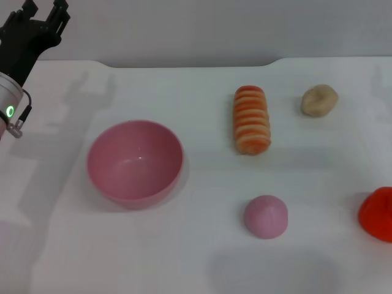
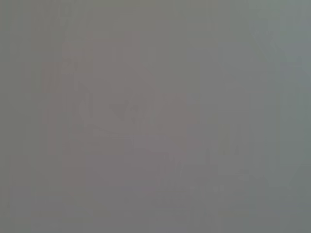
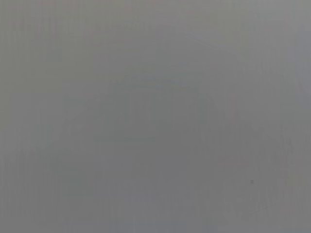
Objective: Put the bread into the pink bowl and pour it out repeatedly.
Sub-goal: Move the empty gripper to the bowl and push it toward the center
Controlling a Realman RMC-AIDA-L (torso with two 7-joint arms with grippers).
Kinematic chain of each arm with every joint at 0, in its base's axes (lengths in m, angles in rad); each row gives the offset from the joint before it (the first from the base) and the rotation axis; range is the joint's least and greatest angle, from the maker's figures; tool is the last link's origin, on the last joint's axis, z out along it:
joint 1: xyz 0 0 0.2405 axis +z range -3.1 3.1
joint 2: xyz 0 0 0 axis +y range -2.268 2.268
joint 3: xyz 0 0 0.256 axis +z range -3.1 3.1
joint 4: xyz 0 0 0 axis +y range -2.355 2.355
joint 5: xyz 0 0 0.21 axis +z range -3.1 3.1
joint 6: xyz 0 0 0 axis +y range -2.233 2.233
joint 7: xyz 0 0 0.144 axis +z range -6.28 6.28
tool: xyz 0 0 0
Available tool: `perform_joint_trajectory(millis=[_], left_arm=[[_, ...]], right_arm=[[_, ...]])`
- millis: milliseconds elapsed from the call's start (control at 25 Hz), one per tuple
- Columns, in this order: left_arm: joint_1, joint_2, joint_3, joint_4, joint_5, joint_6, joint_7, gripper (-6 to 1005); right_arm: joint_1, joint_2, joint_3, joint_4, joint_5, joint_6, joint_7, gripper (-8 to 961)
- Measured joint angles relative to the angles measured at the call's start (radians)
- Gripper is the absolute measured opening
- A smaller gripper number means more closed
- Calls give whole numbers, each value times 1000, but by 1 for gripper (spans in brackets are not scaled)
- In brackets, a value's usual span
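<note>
The bread (image 1: pixel 251 119), a long ridged loaf with its orange-and-cream striped face up, lies on the white table right of centre, pointing away from me. The pink bowl (image 1: pixel 154 188) stands upright and empty to its left, nearer the front. My left gripper (image 1: pixel 43 9) is raised at the far left back corner, well away from both, with its black fingers spread and nothing in them. My right gripper is out of view. Both wrist views show only a plain grey surface.
A small beige rounded lump (image 1: pixel 319 100) lies to the right of the loaf. A pink dome-shaped bun (image 1: pixel 266 216) sits in front of the loaf. A red object (image 1: pixel 378 213) is cut off by the right edge.
</note>
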Motion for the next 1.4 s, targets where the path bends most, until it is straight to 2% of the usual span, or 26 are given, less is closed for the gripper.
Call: perform_joint_trajectory(millis=[1040,1400], left_arm=[[-21,-3,15,-15,0,22,4,637],[-46,-3,9,-60,0,52,1,637]], right_arm=[[6,-4,27,-30,5,-6,-2,497],[8,-3,29,-39,6,-7,-2,498]])
